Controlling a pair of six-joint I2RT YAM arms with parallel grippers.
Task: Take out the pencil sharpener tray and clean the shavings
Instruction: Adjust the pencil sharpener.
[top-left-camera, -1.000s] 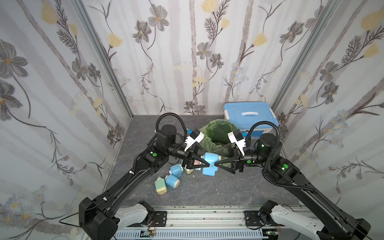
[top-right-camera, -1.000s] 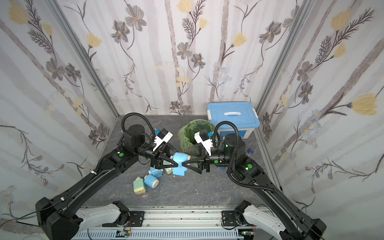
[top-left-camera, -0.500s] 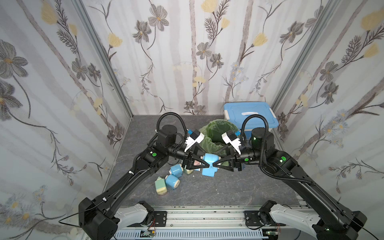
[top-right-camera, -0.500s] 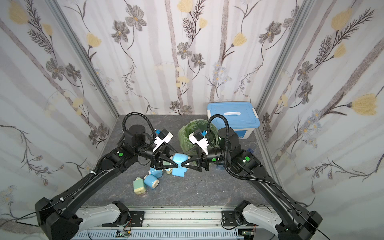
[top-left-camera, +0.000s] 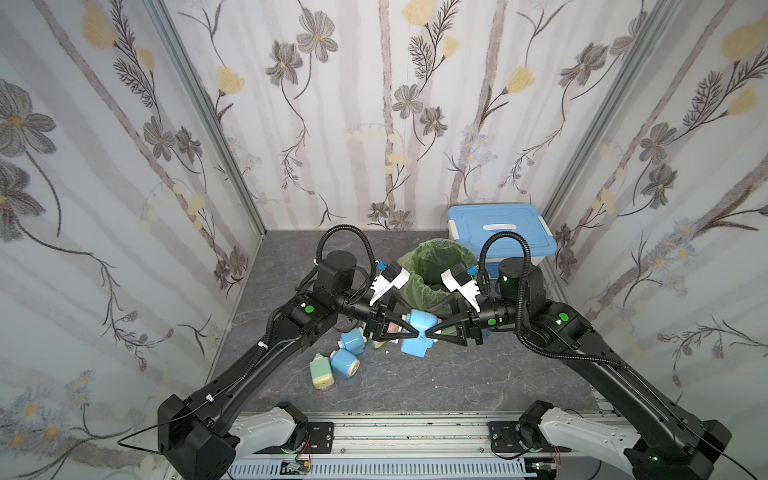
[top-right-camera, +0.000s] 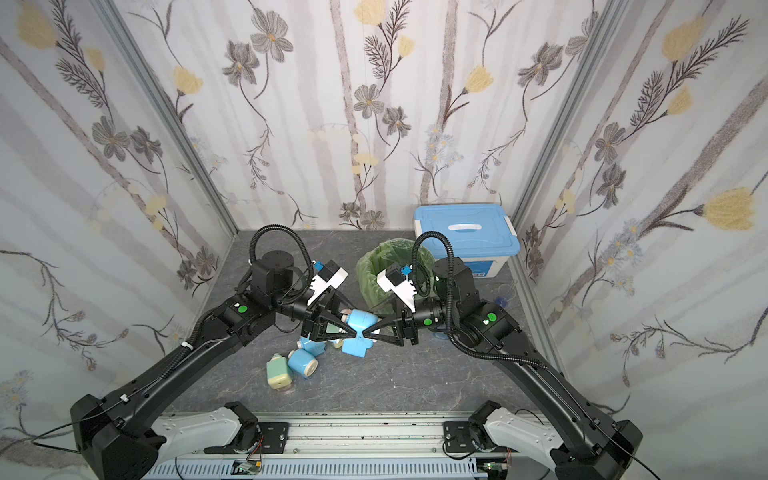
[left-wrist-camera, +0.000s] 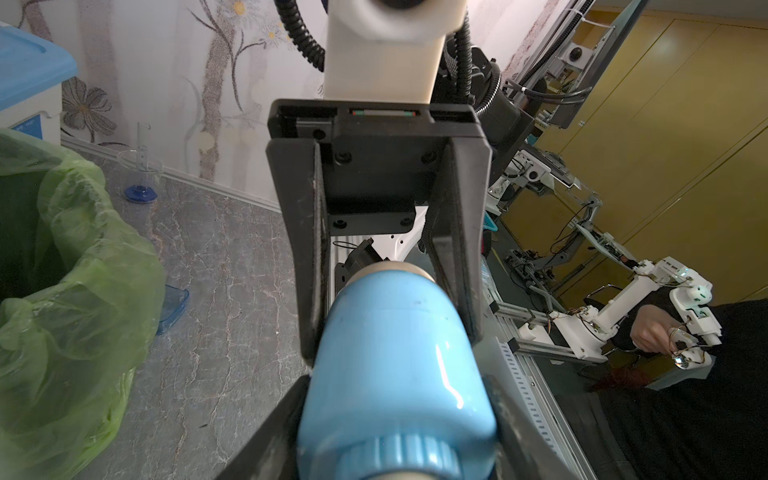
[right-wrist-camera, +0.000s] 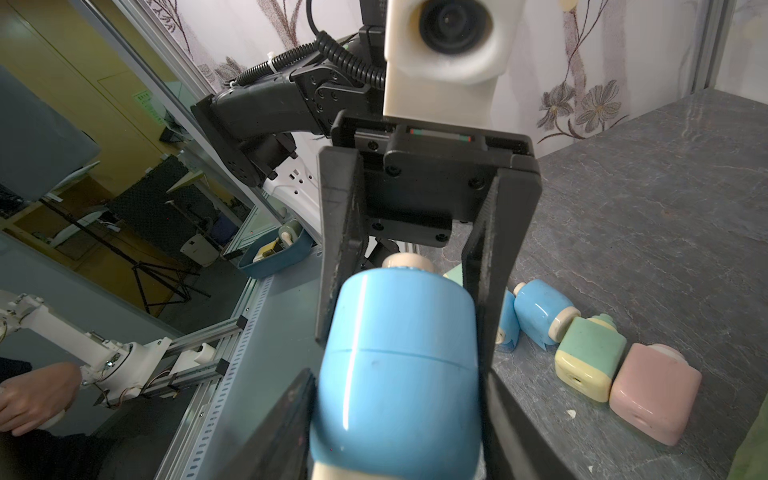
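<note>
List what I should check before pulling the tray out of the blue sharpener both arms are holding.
1. The left gripper shut on the blue sharpener: ok.
2. The right gripper shut on its opposite end: ok.
3. Sharpener lifted off the table: ok.
4. Sharpener above the green-lined bin: not ok, it hangs beside it.
5. Which end slides out: cannot tell.
6. The loose sharpeners clear of the held one: ok.
</note>
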